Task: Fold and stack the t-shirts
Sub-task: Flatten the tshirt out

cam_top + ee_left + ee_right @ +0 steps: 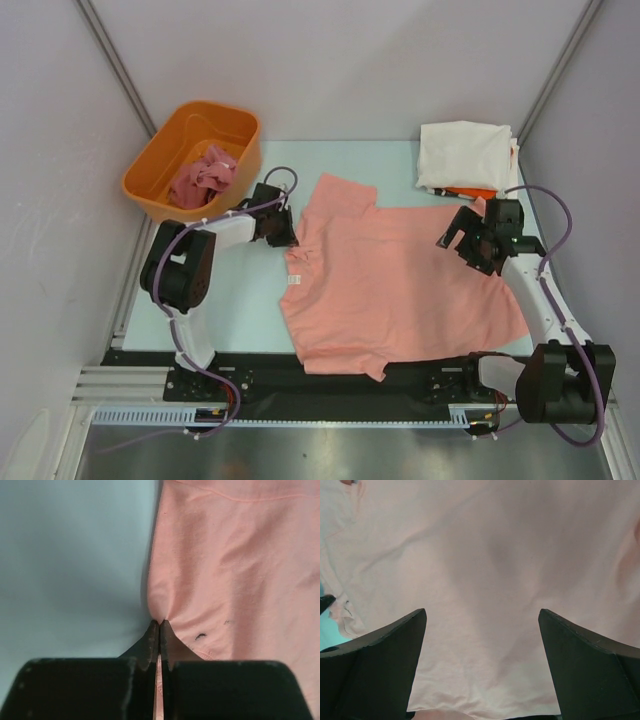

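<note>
Left claw (159,625) pinches salmon shirt (400,280) edge near collar, arm bent low; right claw (482,614) hovers wide open over shirt, pointing down

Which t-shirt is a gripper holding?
The salmon-pink t-shirt, spread flat; the left gripper pinches its edge. The rose-pink t-shirt lies in the tub, the white t-shirt folded untouched.

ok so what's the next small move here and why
Probably lower the right end effector and close it on the salmon shirt. The left end effector is already shut on the shirt's edge, while the right one hangs open over the cloth, holding nothing; a fold likely needs both sides gripped.
</note>
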Controlling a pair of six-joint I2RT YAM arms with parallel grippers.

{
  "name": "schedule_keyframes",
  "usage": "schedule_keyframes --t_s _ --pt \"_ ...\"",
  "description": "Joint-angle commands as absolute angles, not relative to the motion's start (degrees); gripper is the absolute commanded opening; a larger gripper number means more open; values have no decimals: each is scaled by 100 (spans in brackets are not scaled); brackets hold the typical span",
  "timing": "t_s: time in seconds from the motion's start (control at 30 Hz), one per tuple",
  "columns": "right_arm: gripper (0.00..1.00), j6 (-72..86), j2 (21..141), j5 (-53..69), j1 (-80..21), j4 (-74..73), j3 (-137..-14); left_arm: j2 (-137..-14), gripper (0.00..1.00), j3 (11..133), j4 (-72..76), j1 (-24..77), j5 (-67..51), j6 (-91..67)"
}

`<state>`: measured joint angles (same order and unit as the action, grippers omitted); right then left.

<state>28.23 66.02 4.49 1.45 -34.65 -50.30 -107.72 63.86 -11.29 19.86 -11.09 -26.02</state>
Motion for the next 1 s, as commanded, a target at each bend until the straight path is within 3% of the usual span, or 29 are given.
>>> schedule_keyframes --t_s 0.0,0.17,0.47,0.57,0.6,0.7,0.8,0.97 --pt "100 2689 6715 562 185 -3182 -4966 -11039 0 6714 -1563 2022 -1038 -2558" --pt "100 2681 6838 641 185 -3094 -4992 -11407 0 7636 -2232 1487 -607 -2487" --pt "100 2777 7233 694 193 -2910 -5247 -12480 0 10413 -3673 571 -527 -2083" --pt "100 2856 7374 721 185 -2848 -5247 -12428 12 10285 -3806 554 -536 -2118" --pt "100 2874 7383 721 176 -2856 -5247 -12367 26 10179 -3797 554 -588 -2136" --pt "100 2918 7357 633 141 -2865 -5151 -11910 41 9547 -3604 597 -703 -2153" --pt "100 3005 7251 519 106 -2865 -5054 -11313 52 8984 -3463 764 -703 -2109" --pt "100 3138 7058 273 53 -2891 -4922 -10479 62 8500 -3437 940 -624 -2030"
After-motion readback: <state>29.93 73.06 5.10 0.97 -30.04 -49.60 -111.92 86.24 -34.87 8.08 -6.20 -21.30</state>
